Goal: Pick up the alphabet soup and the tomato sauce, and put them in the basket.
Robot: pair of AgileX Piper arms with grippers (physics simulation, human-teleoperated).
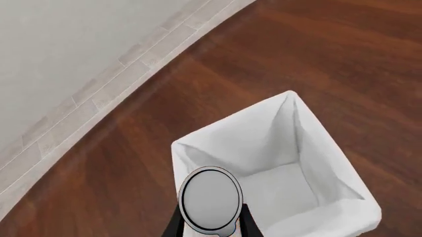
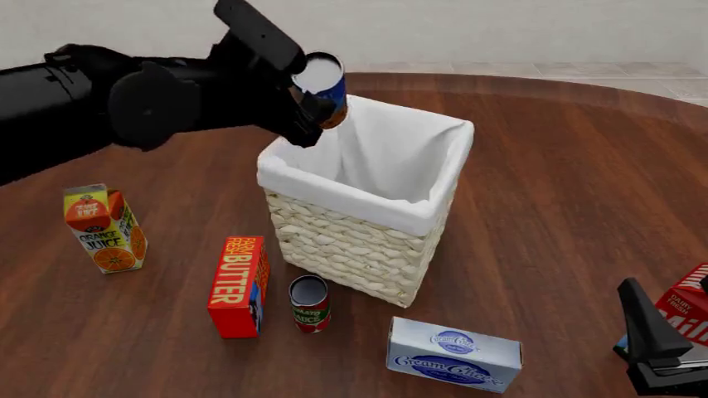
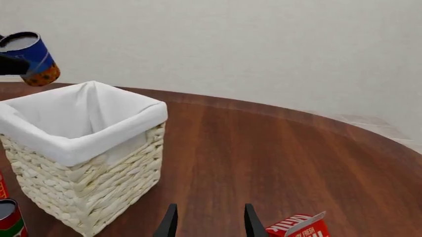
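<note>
My left gripper [image 2: 313,104] is shut on the alphabet soup [image 2: 324,88], a small can with a silver top and blue and orange label, and holds it tilted above the far left rim of the basket [image 2: 354,240]. In the left wrist view the alphabet soup [image 1: 209,199] hangs over the basket's white lining [image 1: 277,148]. The can also shows in the right wrist view [image 3: 29,58], above the basket [image 3: 86,168]. The tomato sauce [image 2: 310,303] stands on the table in front of the basket, beside the butter box. My right gripper [image 3: 205,224] is open and empty, low at the near right.
A red butter box [image 2: 238,287] stands left of the tomato sauce. An orange juice carton [image 2: 103,229] stands further left. A cream cheese box [image 2: 453,354] lies in front of the basket. A red milk carton [image 2: 688,305] sits by my right gripper.
</note>
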